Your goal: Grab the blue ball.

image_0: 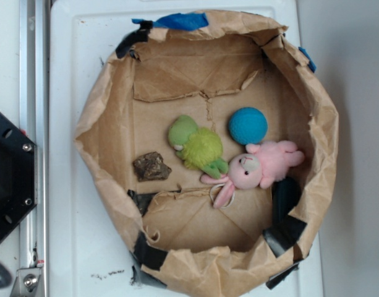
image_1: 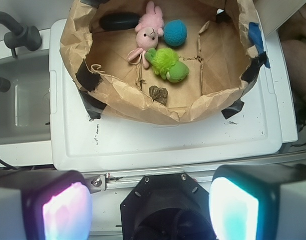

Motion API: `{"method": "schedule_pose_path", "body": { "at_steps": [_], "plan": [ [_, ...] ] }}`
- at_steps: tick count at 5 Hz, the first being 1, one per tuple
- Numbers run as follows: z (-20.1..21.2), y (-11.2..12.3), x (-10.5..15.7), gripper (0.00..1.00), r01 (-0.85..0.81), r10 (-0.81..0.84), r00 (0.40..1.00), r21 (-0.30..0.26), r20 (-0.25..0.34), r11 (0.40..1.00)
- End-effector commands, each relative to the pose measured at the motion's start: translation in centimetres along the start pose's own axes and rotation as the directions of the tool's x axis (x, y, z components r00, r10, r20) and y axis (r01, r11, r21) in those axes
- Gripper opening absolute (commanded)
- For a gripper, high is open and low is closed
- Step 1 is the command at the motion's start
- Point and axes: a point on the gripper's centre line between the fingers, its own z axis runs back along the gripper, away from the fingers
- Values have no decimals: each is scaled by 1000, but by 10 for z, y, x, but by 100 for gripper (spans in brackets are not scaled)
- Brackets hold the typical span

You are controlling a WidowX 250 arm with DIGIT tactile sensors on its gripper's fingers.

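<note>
Cardboard and brown paper, patched with black and blue tape, are formed into a round walled bin that is set on a white surface. Inside the bin, a pink bunny is laid on its side, with a green plush toy touching it on one flank. The blue ball is seen on the bin floor just above the bunny's head, close beside the green plush. A small dark lump is placed apart from them. The gripper is held well back from the bin, its fingers spread wide with nothing between.
</note>
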Motion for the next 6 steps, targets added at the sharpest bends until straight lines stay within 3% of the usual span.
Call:
{"method": "schedule_pose_path", "body": {
  "at_steps": [1,3,4,5,6],
  "plan": [
    [0,0,0,100,0,0,1000,0,0,1000],
    [-13,8,84,100,-178,178,984,8,26,984],
    [-24,14,105,100,-353,352,934,4,56,936],
    [-34,19,107,100,-575,577,814,-46,63,817],
    [-34,19,107,100,-575,577,814,-46,63,817]
  ]
}}
